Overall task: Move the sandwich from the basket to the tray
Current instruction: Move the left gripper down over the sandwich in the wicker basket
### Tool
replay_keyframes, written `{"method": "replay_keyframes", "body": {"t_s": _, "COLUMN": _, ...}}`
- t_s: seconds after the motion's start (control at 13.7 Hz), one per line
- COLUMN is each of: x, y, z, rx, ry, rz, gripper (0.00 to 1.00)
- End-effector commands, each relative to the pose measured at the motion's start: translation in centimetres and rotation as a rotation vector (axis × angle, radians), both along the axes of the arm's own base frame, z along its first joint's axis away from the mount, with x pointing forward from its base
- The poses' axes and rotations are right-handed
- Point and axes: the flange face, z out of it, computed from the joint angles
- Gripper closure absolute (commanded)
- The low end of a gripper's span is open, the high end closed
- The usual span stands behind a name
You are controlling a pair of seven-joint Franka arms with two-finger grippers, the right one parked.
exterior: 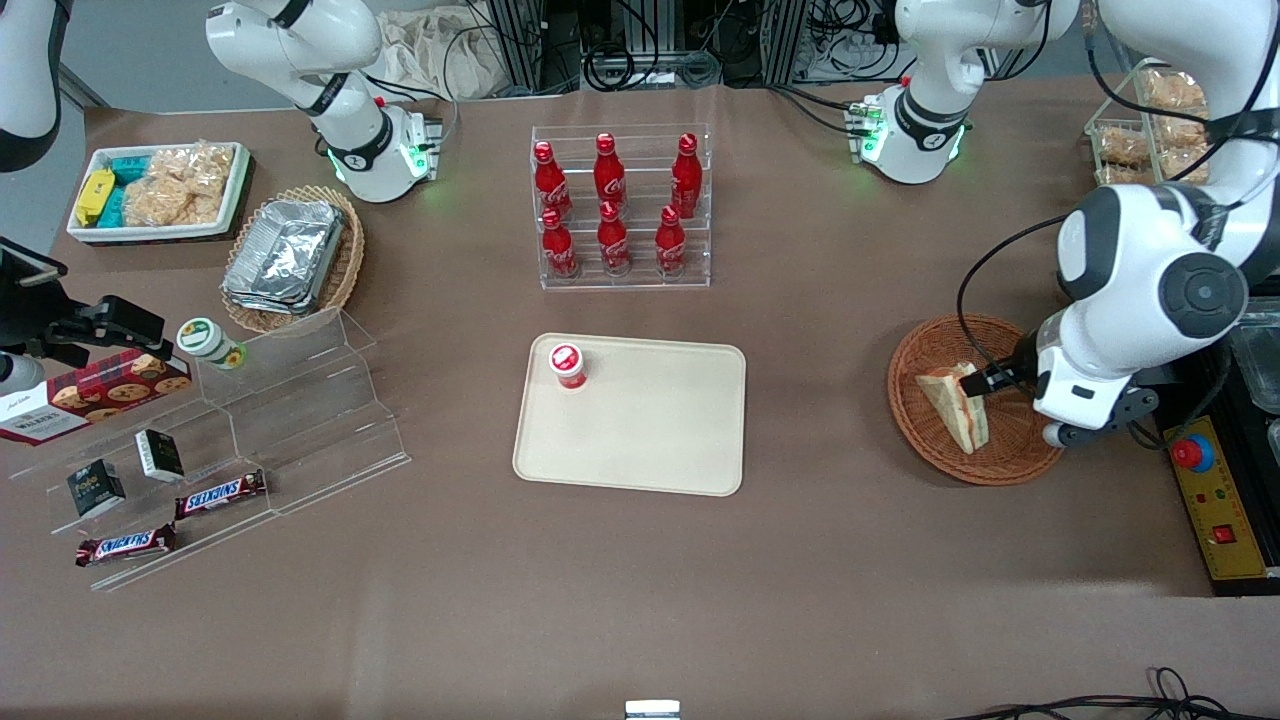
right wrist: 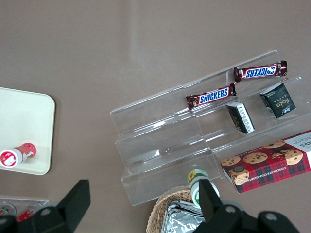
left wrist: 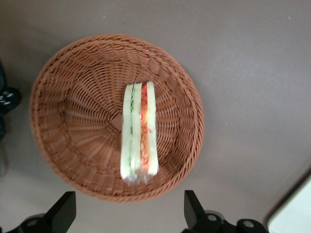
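Observation:
The sandwich [exterior: 955,405], a wrapped wedge of white bread with red and green filling, lies in the round reddish-brown wicker basket [exterior: 925,345] toward the working arm's end of the table. The left wrist view shows it on edge in the basket [left wrist: 73,121], filling layers up [left wrist: 139,131]. My left gripper [exterior: 985,381] hovers above the basket, over the sandwich, open and empty. Its fingers [left wrist: 63,209] are spread wide [left wrist: 127,211] above the basket's rim. The cream tray [exterior: 650,440] lies at the table's middle, and its corner shows in the left wrist view [left wrist: 294,216].
A small red-capped bottle [exterior: 567,365] stands on the tray's corner. A clear rack of red cola bottles [exterior: 620,205] stands farther from the front camera than the tray. A yellow control box [exterior: 1215,500] lies beside the basket at the table's edge. A clear stepped display [exterior: 250,440] with snacks stands toward the parked arm's end.

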Motion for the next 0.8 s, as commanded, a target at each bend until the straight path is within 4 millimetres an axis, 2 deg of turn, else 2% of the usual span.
{"method": "replay_keyframes", "body": {"t_s": 0.0, "x": -0.5, "y": -0.2, "z": -2.5, "rx": 0.007, "ry": -0.030, "rz": 0.034, "gripper": 0.00}}
{"method": "replay_keyframes", "body": {"t_s": 0.22, "x": -1.1, "y": -0.9, "z": -6.0, "rx": 0.009, "ry": -0.040, "rz": 0.035, "gripper": 0.00}}
{"method": "replay_keyframes", "body": {"t_s": 0.44, "x": -1.7, "y": -0.8, "z": -8.7, "rx": 0.008, "ry": -0.063, "rz": 0.055, "gripper": 0.00}}
{"method": "replay_keyframes", "body": {"t_s": 0.73, "x": -1.5, "y": -0.8, "z": -10.9, "rx": 0.009, "ry": -0.071, "rz": 0.055, "gripper": 0.00}}
